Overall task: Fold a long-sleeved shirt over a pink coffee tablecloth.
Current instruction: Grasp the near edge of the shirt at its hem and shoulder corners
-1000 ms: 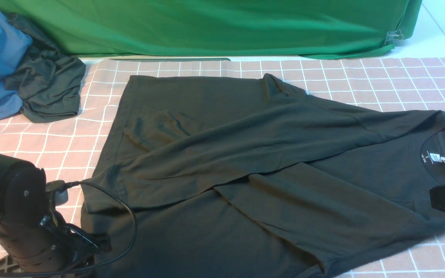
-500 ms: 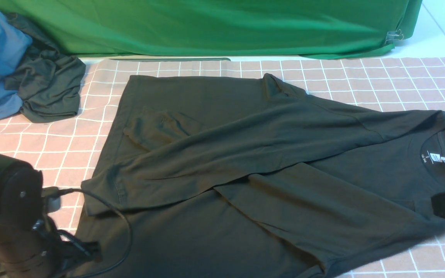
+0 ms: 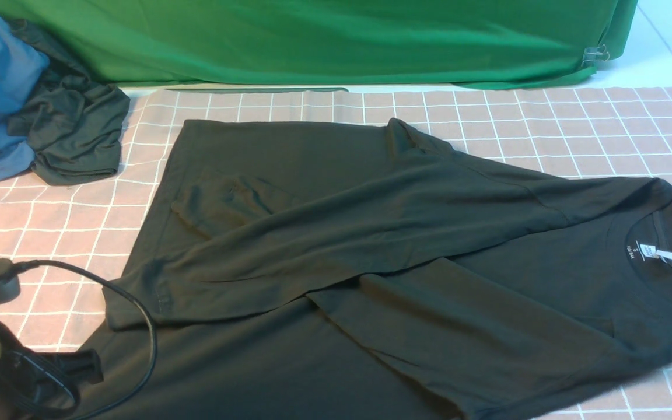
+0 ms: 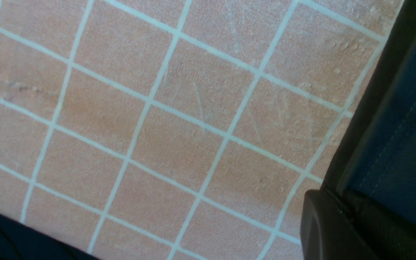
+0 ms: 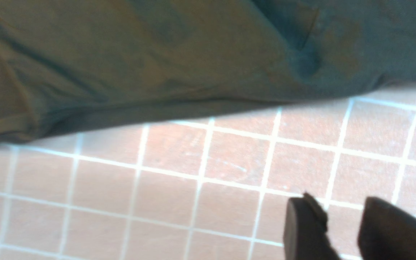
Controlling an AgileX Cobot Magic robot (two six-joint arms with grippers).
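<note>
The long-sleeved shirt [image 3: 342,251] is lying across the middle of the pink coffee tablecloth [image 3: 546,122], collar toward its right edge, sleeves crossing over the body. The left gripper [image 3: 82,366] is pinching the hem near the front-left corner, fingers closed. The right gripper [image 5: 339,211] is hovering partly open and empty over bare tablecloth.

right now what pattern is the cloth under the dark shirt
Dusty-pink tablecloth, thin white grid; left wrist view.
</note>
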